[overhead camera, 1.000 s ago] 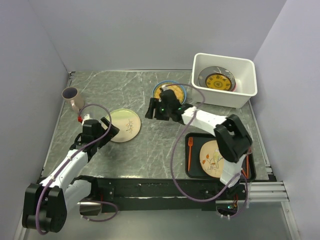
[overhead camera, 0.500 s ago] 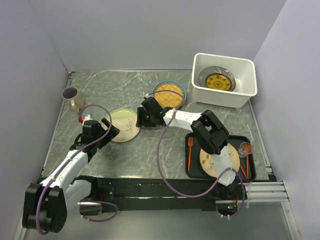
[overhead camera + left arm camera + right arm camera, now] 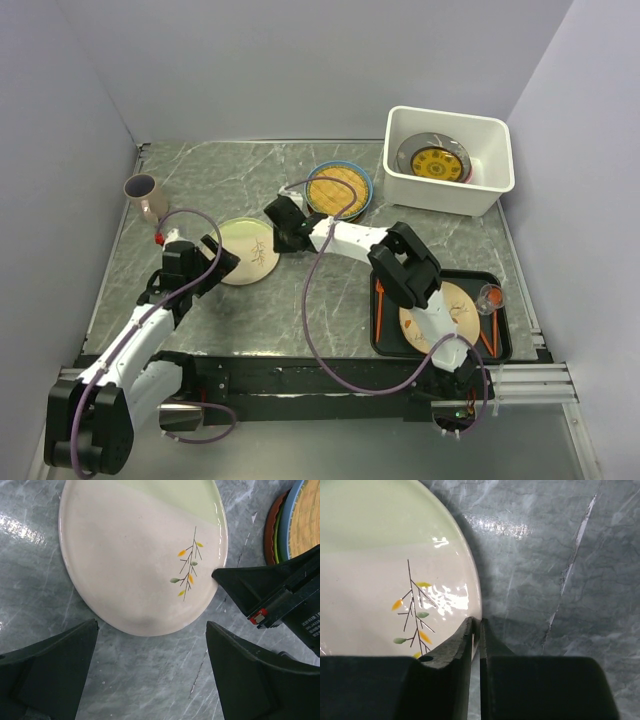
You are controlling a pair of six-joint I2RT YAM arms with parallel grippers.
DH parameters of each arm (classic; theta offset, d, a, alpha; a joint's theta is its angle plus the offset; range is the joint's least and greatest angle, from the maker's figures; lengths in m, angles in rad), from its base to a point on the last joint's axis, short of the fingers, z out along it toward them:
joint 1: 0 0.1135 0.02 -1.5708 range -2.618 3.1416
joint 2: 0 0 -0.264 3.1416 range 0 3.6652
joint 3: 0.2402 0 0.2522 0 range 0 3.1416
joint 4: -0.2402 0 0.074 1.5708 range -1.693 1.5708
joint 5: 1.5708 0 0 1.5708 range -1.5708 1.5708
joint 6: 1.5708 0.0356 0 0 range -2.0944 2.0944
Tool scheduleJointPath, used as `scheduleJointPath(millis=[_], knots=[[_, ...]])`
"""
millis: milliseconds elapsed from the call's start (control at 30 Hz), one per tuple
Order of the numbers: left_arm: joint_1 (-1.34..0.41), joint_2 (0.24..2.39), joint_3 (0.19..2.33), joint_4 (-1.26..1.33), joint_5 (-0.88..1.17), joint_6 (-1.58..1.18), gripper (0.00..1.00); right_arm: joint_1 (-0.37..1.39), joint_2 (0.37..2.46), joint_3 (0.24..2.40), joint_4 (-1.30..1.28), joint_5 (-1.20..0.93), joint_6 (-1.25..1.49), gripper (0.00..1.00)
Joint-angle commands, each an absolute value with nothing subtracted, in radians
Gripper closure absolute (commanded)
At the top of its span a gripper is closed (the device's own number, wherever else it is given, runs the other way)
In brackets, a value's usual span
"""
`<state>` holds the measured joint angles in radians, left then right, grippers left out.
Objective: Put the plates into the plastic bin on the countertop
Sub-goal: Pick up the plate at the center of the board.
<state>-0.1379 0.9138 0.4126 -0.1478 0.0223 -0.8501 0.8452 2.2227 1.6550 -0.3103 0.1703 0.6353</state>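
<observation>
Grey-green marble countertop, centre-left of top view: right gripper pinches the yellow-green plate by its rim; left gripper, jaws spread, flanks its lower edge.

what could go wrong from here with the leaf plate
1. The right gripper appears to pinch only the thin rim of the cream and green leaf plate; it may slip or tip on lifting.
2. The left gripper sits open at another edge of the same plate, so the arms might clash.
3. The way to the plastic bin passes the plate stack; a drooping plate might clip it.
</observation>
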Motion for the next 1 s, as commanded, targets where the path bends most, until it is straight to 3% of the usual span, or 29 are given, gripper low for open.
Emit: scheduleJointPath(millis=[0, 600, 967], knots=[[-0.132, 0.899, 0.408, -0.137, 0.034, -0.824, 0.06, 0.847, 2.217, 1.544, -0.453, 0.281, 0.598, 0.91], [-0.132, 1.058, 0.411, -0.048, 0.086, -0.796, 0.14, 0.784, 1.913, 1.105, -0.413, 0.37, 0.6, 0.95], [-0.133, 1.259, 0.477, 0.084, 0.198, -0.698, 0.33, 0.782, 1.902, 1.134, -0.403, 0.327, 0.549, 0.94]])
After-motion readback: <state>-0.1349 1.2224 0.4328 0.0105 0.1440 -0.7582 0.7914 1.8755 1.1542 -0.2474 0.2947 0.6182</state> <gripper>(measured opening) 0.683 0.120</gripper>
